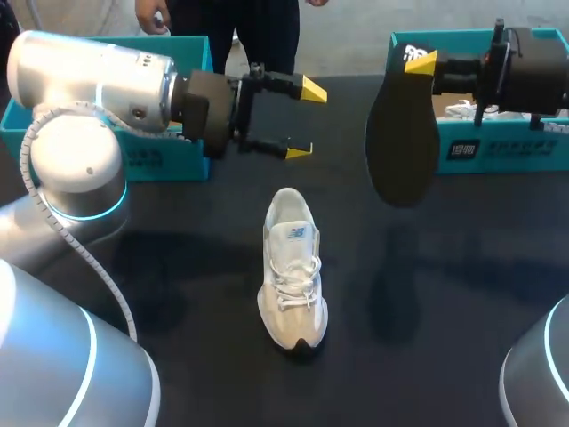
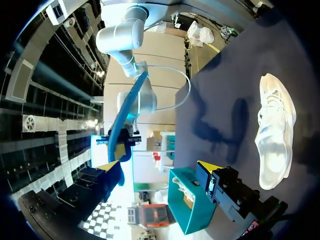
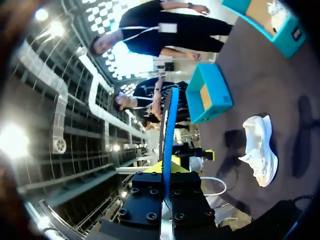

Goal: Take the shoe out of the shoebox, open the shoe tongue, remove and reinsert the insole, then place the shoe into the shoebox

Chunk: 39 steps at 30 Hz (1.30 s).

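Head view: the right gripper (image 1: 420, 64) pinches the dark insole (image 1: 400, 151) by one end, dangling it above the table. The white shoe (image 1: 292, 271) sits mid-table, untouched. The left gripper (image 1: 305, 120) hangs spread and empty (well apart from the shoe). Unbraced, the shoe may skid when the floppy insole pushes in.

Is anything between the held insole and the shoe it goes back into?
Nothing visible: only bare table separates the insole, in the right pincer, from the shoe; the left pincer hangs open, clear of both.
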Motion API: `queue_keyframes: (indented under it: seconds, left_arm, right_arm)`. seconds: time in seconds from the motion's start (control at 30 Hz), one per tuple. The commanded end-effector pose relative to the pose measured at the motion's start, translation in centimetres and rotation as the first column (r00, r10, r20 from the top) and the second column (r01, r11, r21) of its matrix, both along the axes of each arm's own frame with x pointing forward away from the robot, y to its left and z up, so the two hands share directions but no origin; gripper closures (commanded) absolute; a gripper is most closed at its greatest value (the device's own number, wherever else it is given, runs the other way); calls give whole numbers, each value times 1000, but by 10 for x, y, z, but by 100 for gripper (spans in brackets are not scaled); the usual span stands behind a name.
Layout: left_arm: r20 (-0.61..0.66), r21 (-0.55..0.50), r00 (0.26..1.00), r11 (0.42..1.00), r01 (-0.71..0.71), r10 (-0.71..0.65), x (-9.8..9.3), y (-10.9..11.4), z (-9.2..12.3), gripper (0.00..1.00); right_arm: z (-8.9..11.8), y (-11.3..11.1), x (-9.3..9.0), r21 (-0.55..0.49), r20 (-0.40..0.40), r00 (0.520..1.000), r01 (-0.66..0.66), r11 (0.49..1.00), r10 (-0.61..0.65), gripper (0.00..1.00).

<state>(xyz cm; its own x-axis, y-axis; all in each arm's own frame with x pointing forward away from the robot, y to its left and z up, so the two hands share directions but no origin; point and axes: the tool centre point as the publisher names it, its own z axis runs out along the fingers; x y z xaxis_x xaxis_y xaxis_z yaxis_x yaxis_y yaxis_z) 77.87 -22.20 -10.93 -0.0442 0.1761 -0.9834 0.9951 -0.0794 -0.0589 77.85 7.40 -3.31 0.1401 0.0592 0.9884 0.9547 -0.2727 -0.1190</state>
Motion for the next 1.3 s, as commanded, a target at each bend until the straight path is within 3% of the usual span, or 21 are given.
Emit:
queue_keyframes:
  seconds: [0.03, 0.33, 0.9, 0.97, 1.07, 1.13, 1.3]
  left_arm:
    - [12, -39, 1000, 999, -21, 22, -7, 0, -1, 0]
    - [18, -101, 999, 994, -49, 51, -10, -1, 9, 0]
    - [104, -111, 992, 992, -55, 66, -3, -19, 9, 3]
    - [113, -119, 991, 991, -58, 72, 0, -22, 8, 16]
    - [127, -116, 988, 991, -69, 83, 3, -25, 7, 27]
    - [130, -115, 988, 991, -68, 83, 4, -27, 6, 44]
    - [136, -117, 987, 991, -69, 85, 5, -30, 5, 56]
  right_arm:
    - [-4, 6, 35, -28, -39, 999, -37, 999, 36, 100]
    - [-28, 14, 68, -41, -116, 991, -67, 997, 62, 100]
    - [-49, 53, 75, -5, -214, 974, -77, 997, 74, 100]
    - [-50, 57, 72, -1, -219, 973, -81, 997, 79, 100]
    - [-51, 61, 70, 5, -218, 972, -83, 997, 82, 100]
    - [-51, 63, 68, 8, -217, 972, -85, 996, 85, 100]
    - [-50, 66, 65, 16, -213, 973, -87, 996, 88, 100]
